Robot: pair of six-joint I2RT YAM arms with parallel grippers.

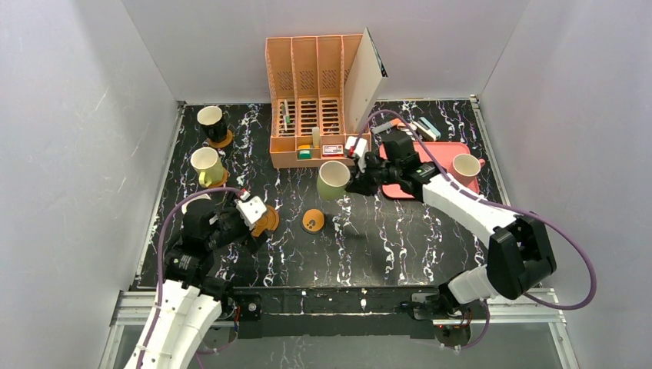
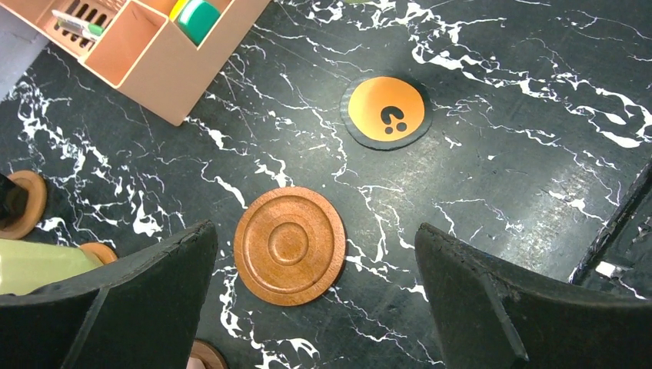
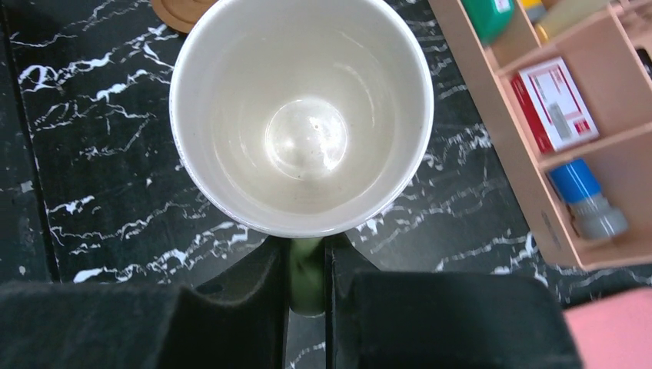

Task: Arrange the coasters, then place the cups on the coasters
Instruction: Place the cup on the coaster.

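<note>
1. the right claw (image 3: 307, 288) is closed on the handle of the olive green mug (image 1: 332, 181). the handle is pinched between the two fingers, and the mug is held upright with its cream inside facing up.
2. the mug is found mid-desk, just in front of the orange organiser (image 1: 307, 100). judging by the shadow cast on the desk (image 1: 400, 238) beneath it, it seems to be carried clear of the surface.
3. the left claw (image 2: 315, 229) is spread wide and nothing is held in it. it hangs over the ringed wooden coaster (image 2: 290, 244), which is seen lying flat between the fingers, untouched.
4. the orange coaster with dark marks (image 1: 313, 221) lies bare near the mug, toward the arms' side and slightly left of it. the ringed coaster is a little farther left.
5. the coming move is judged to turn on this: the marked coaster lies on the side of the mug away from the handle. the mug would therefore be led body-first, nearer and leftward, then lowered straight. the right arm is the nearer one.
6. the black mug (image 1: 211, 118) and yellow mug (image 1: 205, 163) are stood on coasters at the far left. the pink mug (image 1: 465, 167) is left on the pink tray (image 1: 446, 152) at the right.
</note>
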